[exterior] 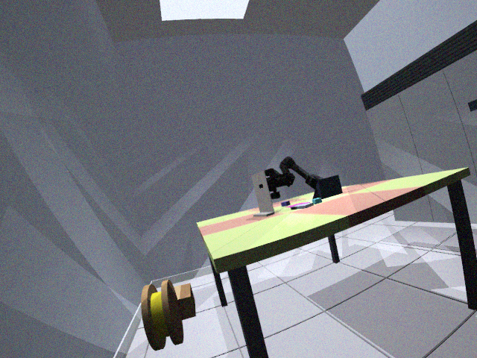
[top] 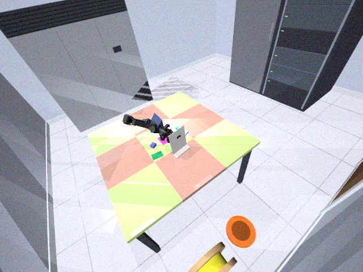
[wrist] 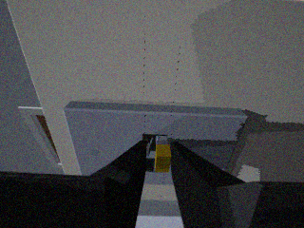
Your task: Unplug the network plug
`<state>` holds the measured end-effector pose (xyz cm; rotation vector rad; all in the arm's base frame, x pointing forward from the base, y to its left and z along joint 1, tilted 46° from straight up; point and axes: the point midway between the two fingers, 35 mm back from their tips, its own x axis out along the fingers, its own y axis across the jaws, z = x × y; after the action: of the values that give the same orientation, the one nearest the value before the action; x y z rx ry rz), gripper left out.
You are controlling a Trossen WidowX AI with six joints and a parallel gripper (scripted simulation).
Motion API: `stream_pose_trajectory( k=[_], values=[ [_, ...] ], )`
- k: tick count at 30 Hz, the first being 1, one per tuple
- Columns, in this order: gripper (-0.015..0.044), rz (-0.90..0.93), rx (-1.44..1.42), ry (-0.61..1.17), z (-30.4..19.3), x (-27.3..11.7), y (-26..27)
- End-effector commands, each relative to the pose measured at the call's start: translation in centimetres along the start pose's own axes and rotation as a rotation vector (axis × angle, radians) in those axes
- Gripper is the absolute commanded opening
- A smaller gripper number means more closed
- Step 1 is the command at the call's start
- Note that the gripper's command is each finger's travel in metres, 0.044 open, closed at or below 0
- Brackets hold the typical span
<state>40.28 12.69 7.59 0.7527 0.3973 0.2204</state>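
The arm [top: 140, 121] reaches from the far left part of the surface [top: 146, 187] toward the upright panel [top: 178, 140]. A blue block [top: 152, 144] and a green block [top: 157, 155] lie on the surface left of the panel. The magenta marked square [top: 161, 140] lies just beside them, below the wrist. In the wrist view, the jaws are around but not yet closed on the yellow plug [wrist: 162, 158], one finger on each side. The plug sits at the socket in the panel face, off the surface and apart from the square.
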Motion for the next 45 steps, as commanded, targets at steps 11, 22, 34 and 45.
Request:
stream_pose_trajectory(
  k=[11,22,34,45],
  values=[
    [0.0000,-0.002,-0.004,0.003,-0.1,0.0,-0.1],
    [0.0000,-0.002,-0.004,0.003,-0.1,-0.5,-0.1],
    [0.0000,-0.002,-0.004,0.004,-0.3,-1.2,-0.1],
    [0.0000,-0.003,-0.004,0.004,-0.4,-1.9,-0.1]
  ],
)
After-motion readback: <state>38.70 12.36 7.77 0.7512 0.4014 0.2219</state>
